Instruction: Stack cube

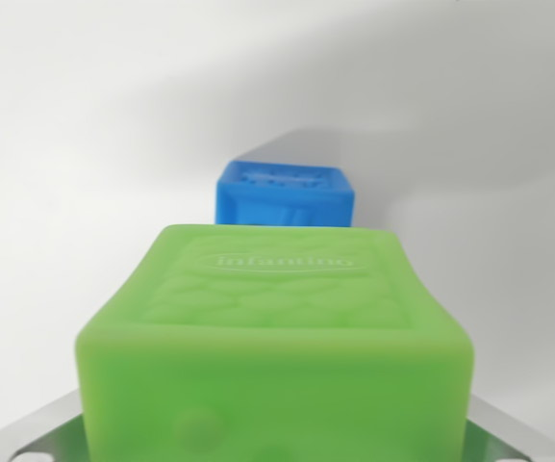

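A green soft cube (282, 327) with raised lettering on its top face fills the lower half of the wrist view, very close to the camera. It sits between the grey metal parts of my gripper (277, 445), which show only at the bottom corners; the fingertips are hidden by the cube. The gripper looks shut on the green cube. Beyond it, at the centre of the view, a smaller-looking blue cube (285, 194) rests on the white surface, partly hidden by the green cube's far edge.
The white surface (85, 144) lies all around both cubes, with a soft shadow across the upper right. Nothing else is in view.
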Robot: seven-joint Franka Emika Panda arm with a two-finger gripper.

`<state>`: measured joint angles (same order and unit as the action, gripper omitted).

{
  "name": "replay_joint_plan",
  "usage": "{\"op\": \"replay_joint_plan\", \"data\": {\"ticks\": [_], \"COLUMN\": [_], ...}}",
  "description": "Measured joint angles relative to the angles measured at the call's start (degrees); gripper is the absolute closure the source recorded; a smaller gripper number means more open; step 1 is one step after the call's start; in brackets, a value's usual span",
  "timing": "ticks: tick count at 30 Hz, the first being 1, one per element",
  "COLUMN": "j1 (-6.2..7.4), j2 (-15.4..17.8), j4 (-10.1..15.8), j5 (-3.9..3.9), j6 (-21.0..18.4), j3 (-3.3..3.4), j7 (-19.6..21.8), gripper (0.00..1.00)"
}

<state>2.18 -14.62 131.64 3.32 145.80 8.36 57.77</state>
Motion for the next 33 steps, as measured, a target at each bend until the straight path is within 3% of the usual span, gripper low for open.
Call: {"op": "replay_joint_plan", "data": {"ticks": [15, 33], "j1": [-0.15, -0.71], "j2": [-4.87, -8.40], "j4": [0.04, -0.29], "j5": [1.63, 2.46], "j6": [4.80, 7.99], "j3": [-0.42, -1.15], "j7": [-1.13, -1.81], "gripper": [1.00, 1.00]}}
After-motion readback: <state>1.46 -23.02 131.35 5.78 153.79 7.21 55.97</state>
